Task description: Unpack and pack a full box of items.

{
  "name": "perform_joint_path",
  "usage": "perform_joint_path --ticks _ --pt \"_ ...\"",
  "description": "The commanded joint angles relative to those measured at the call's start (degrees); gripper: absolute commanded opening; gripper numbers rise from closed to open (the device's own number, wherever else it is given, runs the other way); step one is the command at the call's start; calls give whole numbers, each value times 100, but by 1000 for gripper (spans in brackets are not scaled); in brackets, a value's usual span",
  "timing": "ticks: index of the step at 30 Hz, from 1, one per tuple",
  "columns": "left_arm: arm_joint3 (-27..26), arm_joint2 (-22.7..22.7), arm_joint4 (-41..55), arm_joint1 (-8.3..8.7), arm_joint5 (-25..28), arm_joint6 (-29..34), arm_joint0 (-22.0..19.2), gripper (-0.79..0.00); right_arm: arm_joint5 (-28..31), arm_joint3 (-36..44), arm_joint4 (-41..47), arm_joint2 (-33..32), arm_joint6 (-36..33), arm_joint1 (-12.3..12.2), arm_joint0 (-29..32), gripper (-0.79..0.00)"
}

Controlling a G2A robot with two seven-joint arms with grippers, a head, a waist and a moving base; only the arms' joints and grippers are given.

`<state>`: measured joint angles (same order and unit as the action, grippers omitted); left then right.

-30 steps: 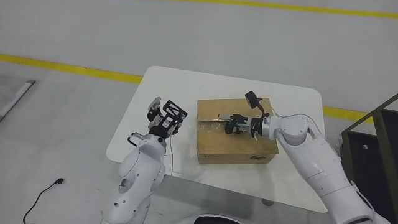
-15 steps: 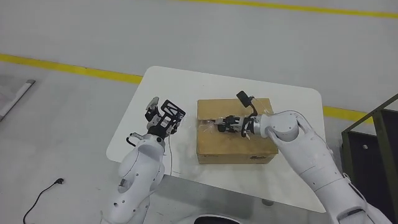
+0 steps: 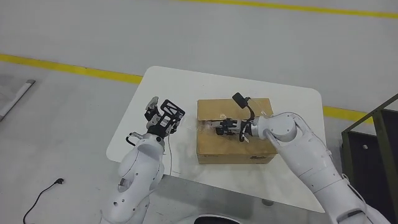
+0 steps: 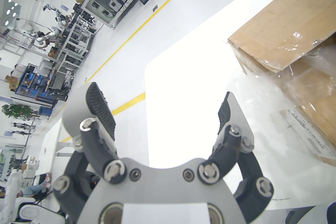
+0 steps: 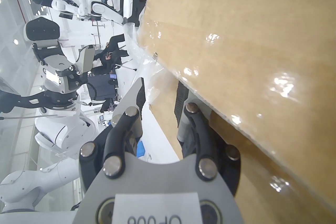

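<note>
Closed cardboard box sits mid-counter. Right gripper lies at its top seam, fingers narrowly apart around loose clear tape. Left gripper hovers left of the box, fingers wide apart.

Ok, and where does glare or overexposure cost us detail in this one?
Left wrist view: the table is blown out to flat white beyond the open left gripper, and the clear tape on the box glints. Right wrist view: bright specks of glare dot the tape across the cardboard. Top view: even light, box top readable.
</note>
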<state>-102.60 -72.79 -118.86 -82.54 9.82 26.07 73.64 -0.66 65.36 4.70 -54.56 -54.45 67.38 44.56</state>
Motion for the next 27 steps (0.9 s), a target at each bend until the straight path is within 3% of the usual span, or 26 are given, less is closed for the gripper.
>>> perform_joint_path --ticks 1,6,8,10,19,27 --pt "3 1 -2 1 -14 3 3 0 -17 -39 -29 48 25 19 -25 -483" --pt "-14 -22 -7 8 -38 20 31 0 -43 -162 -84 172 85 78 -124 -542" --pt "-25 -38 -9 12 -44 22 42 0 -53 -197 -105 222 121 104 -172 -625" --pt "-36 -55 -8 16 -47 23 50 0 -56 -234 -145 278 166 133 -228 -785" --pt "-56 -114 0 32 -48 25 65 0 4 -367 -116 304 288 204 -364 -785" --pt "1 -114 37 39 -26 -15 28 0 96 49 -153 -260 108 23 -211 -785"
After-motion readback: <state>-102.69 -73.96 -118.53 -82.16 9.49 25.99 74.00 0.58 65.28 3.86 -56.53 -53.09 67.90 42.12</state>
